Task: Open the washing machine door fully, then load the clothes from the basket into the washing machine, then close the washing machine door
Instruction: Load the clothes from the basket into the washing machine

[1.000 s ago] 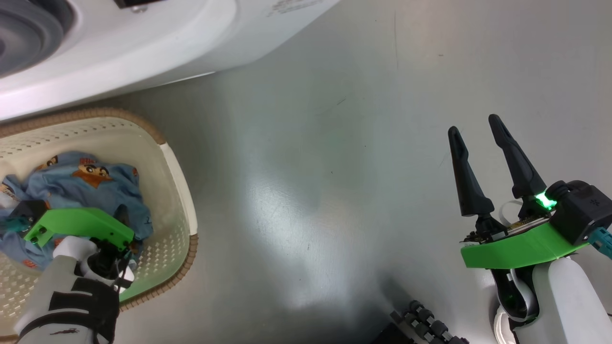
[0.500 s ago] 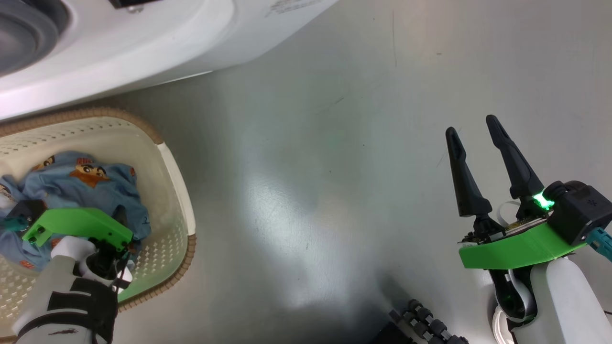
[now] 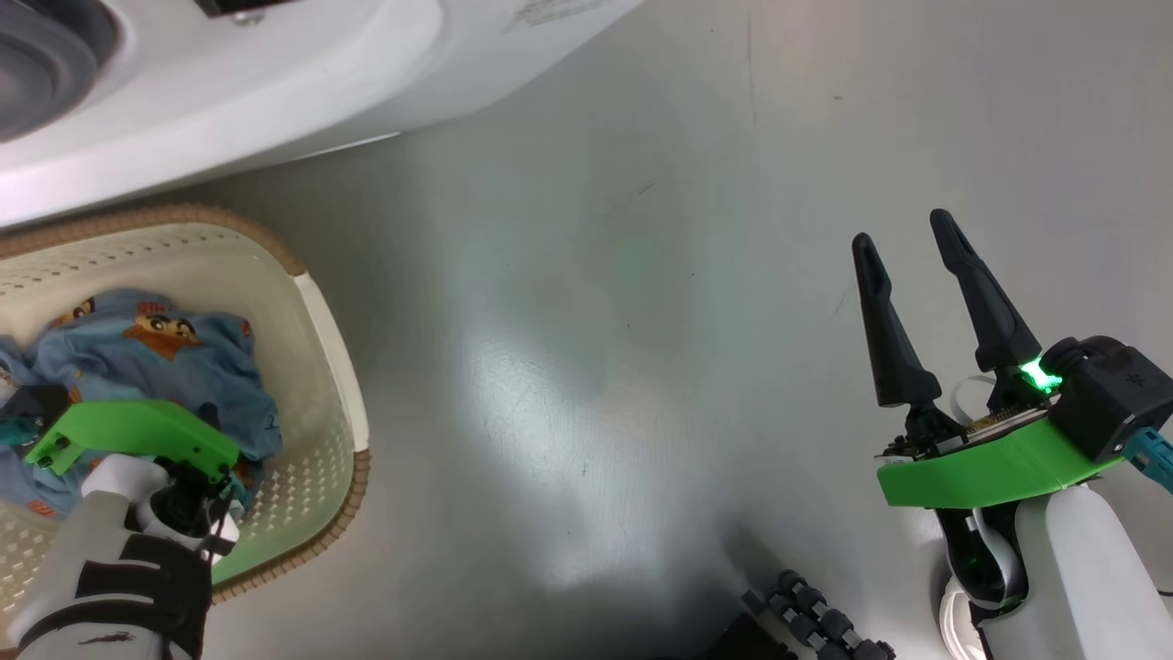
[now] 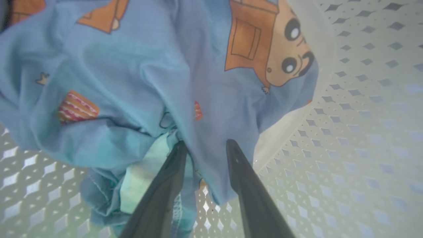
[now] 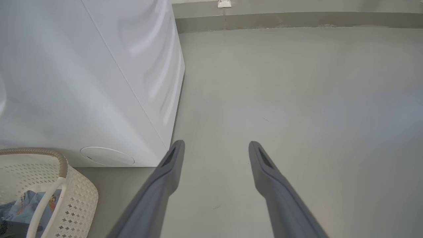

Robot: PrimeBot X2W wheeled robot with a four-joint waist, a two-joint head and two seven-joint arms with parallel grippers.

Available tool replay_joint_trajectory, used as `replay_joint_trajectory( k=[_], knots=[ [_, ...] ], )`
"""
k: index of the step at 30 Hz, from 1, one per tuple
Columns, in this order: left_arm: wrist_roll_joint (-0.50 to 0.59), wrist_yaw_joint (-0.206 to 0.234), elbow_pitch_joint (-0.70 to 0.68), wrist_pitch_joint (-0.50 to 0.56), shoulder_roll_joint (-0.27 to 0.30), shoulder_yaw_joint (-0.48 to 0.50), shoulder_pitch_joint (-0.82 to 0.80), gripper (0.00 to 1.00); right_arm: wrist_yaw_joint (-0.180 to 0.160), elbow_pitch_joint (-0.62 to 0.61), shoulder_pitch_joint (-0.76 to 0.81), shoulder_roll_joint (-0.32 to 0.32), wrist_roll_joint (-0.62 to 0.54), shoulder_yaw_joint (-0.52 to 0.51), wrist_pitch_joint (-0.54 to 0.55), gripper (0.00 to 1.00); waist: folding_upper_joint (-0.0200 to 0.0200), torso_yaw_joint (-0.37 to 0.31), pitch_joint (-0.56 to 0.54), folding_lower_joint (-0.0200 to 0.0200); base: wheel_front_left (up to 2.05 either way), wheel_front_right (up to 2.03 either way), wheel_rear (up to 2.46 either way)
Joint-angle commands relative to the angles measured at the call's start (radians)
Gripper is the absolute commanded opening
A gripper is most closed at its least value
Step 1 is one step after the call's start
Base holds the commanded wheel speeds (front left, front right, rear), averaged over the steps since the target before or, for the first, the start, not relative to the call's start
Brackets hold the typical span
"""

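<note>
The cream basket (image 3: 339, 312) stands on the floor in front of the white washing machine (image 3: 275, 82), whose grey gasket (image 3: 37, 55) shows at the top left. The washing machine door is out of view. Blue cartoon-print clothes (image 3: 156, 357) lie in the basket. My left arm reaches down into it, and its green wrist mount (image 3: 128, 431) hides the fingers from above. In the left wrist view my left gripper (image 4: 205, 143) has its jaws narrowed on a fold of the blue clothes (image 4: 148, 66). My right gripper (image 3: 903, 229) hangs open over bare floor.
The washer's white side panel (image 5: 82, 82) and the basket (image 5: 76, 198) sit left of my right gripper (image 5: 214, 143). Grey floor runs to a skirting (image 5: 297, 19) far ahead. A black part of my base (image 3: 816, 623) shows at the bottom edge.
The whole head picture has drifted slightly left. My left wrist sits a little lower and further left in the basket. The right arm holds its pose.
</note>
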Motion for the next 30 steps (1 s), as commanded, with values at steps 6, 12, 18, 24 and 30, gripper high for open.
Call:
replay_joint_trajectory(
  k=[6, 12, 18, 24, 30],
  knots=[
    [-0.014, -0.009, -0.002, -0.011, 0.038, 0.015, 0.030, 0.70, 0.001, -0.015, 0.011, -0.003, 0.002, 0.025, -0.005, 1.00, -0.0001, -0.003, 0.007, 0.0000, 0.00, 0.00, 0.00],
    [-0.017, -0.012, -0.002, -0.016, 0.041, 0.013, 0.030, 0.71, 0.001, -0.016, 0.008, -0.002, 0.002, 0.027, -0.005, 1.00, -0.0001, -0.005, 0.010, 0.0000, 0.00, 0.00, 0.00],
    [-0.019, -0.010, -0.002, -0.017, 0.040, 0.008, 0.029, 0.47, 0.001, -0.016, 0.009, 0.000, 0.001, 0.027, -0.005, 1.00, -0.0001, -0.005, 0.011, 0.0000, 0.00, 0.00, 0.00],
    [-0.022, -0.009, -0.002, -0.016, 0.042, 0.005, 0.029, 0.32, 0.001, -0.016, 0.009, 0.001, 0.000, 0.026, -0.005, 1.00, -0.0001, -0.006, 0.012, 0.0000, 0.00, 0.00, 0.00],
    [-0.024, -0.008, -0.002, -0.020, 0.043, 0.001, 0.030, 0.09, 0.001, -0.015, 0.007, 0.001, 0.001, 0.027, -0.005, 1.00, -0.0001, -0.005, 0.011, 0.0000, 0.00, 0.00, 0.00]
  ],
)
